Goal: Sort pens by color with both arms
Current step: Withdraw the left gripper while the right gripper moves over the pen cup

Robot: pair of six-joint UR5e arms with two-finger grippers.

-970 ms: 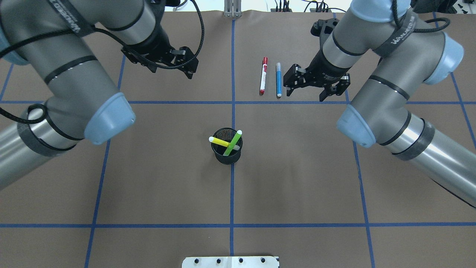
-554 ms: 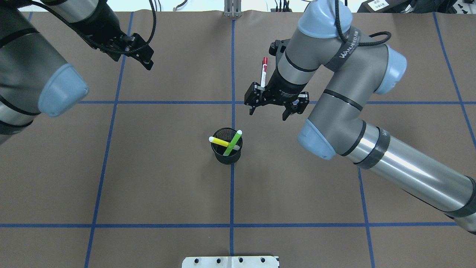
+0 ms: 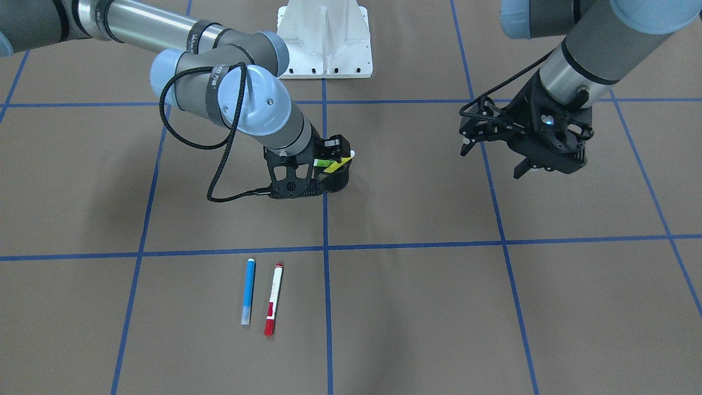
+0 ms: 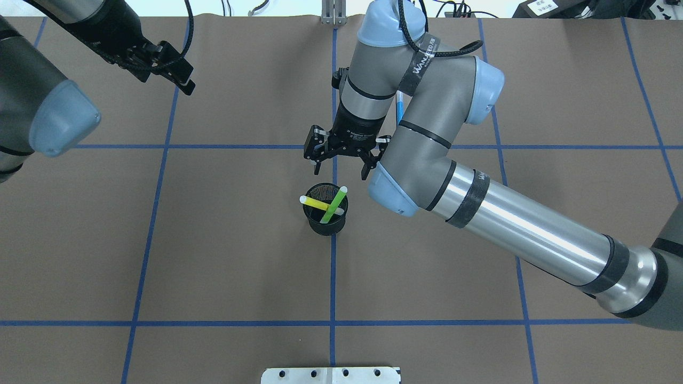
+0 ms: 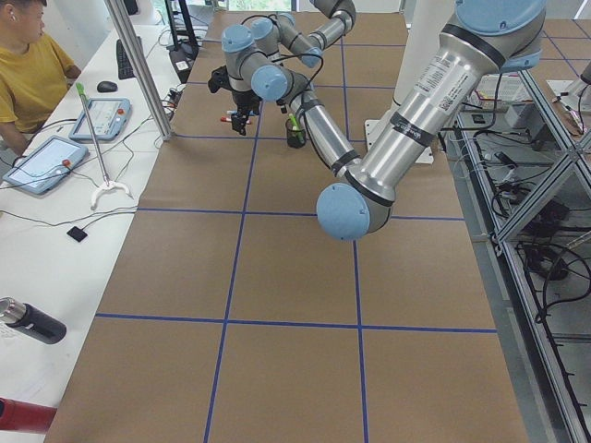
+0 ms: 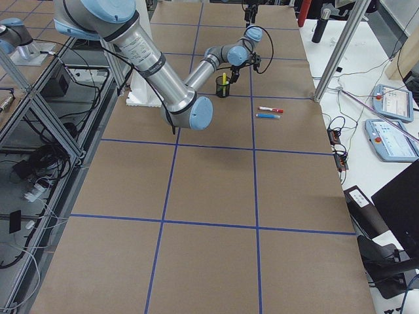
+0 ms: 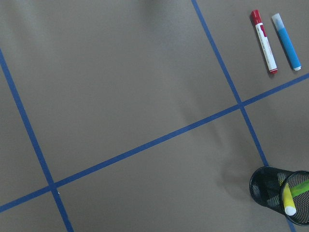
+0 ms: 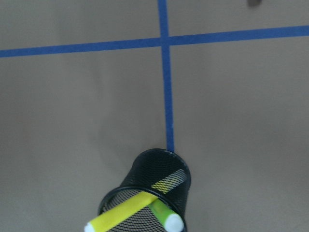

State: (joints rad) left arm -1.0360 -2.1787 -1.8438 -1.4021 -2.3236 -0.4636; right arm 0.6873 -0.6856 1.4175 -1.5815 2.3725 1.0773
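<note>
Only legible text: white "WANJEED" on the black strap (image 4: 421, 60) around the right arm (image 4: 512, 229), upper centre of the overhead view. In the front-facing view, upper left, the same strap shows only the tail "ED" plus unclear characters. White print on that arm's black wrist collar (image 4: 356, 133): too small to read. Barrel print on the red-capped marker (image 7: 263, 41), upper right of the left wrist view: illegible. White tag (image 4: 541, 6), overhead top right: illegible.
</note>
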